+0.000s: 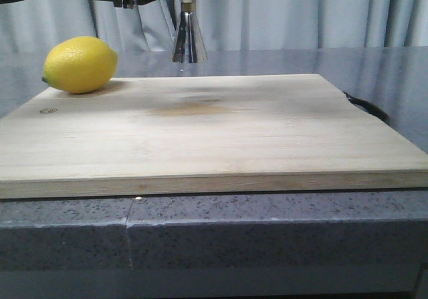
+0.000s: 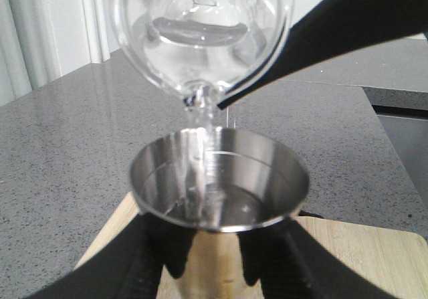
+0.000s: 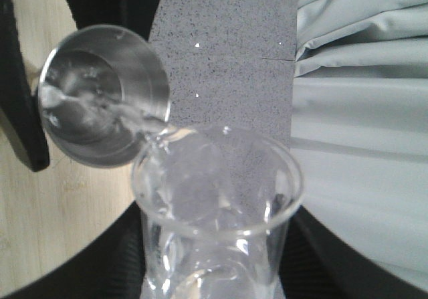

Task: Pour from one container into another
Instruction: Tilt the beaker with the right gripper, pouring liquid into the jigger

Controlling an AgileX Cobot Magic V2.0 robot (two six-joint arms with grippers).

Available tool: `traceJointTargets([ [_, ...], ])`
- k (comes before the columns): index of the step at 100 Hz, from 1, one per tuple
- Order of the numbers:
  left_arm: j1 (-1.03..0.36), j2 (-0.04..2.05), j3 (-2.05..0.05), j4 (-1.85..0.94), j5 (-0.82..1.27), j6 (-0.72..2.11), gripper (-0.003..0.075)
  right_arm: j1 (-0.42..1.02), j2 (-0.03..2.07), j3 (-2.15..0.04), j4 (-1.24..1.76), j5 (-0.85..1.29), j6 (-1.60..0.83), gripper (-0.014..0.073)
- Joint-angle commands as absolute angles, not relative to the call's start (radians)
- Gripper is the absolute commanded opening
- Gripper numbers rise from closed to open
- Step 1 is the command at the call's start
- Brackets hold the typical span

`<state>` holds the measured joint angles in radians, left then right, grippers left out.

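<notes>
The steel jigger [image 2: 221, 178] is held upright above the wooden board, my left gripper [image 2: 217, 265] shut on its body below the rim. Above it, tilted lip-down, is the clear glass beaker [image 2: 200, 31], and a thin stream of water [image 2: 199, 152] runs from it into the jigger's cup. Some water lies in the cup. In the right wrist view my right gripper [image 3: 217, 259] is shut on the beaker [image 3: 217, 198], whose lip hangs over the jigger's rim [image 3: 100, 112]. In the front view only the jigger's lower cone [image 1: 189, 41] shows, lifted behind the board; the beaker is out of frame.
A yellow lemon [image 1: 80, 63] lies on the far left corner of the wooden cutting board [image 1: 200, 132], which sits on a grey speckled counter [image 1: 267, 225]. A black cable [image 1: 368, 108] lies off the board's right edge. Grey curtains hang behind.
</notes>
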<state>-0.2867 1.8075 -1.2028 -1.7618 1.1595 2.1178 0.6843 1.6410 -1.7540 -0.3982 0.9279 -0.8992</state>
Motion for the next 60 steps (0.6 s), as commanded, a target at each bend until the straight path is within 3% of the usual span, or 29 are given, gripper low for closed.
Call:
traceJointTargets([
  [1, -0.294, 1.753, -1.236, -1.863, 1.239, 2.111, 0.0242, 0.688, 1.597, -1.790, -0.435, 0.864, -0.931, 0.0293],
  [60, -0.294, 1.753, -1.236, -1.863, 1.239, 2.111, 0.0242, 0.688, 1.597, -1.790, -0.435, 0.836, -1.020, 0.0293],
])
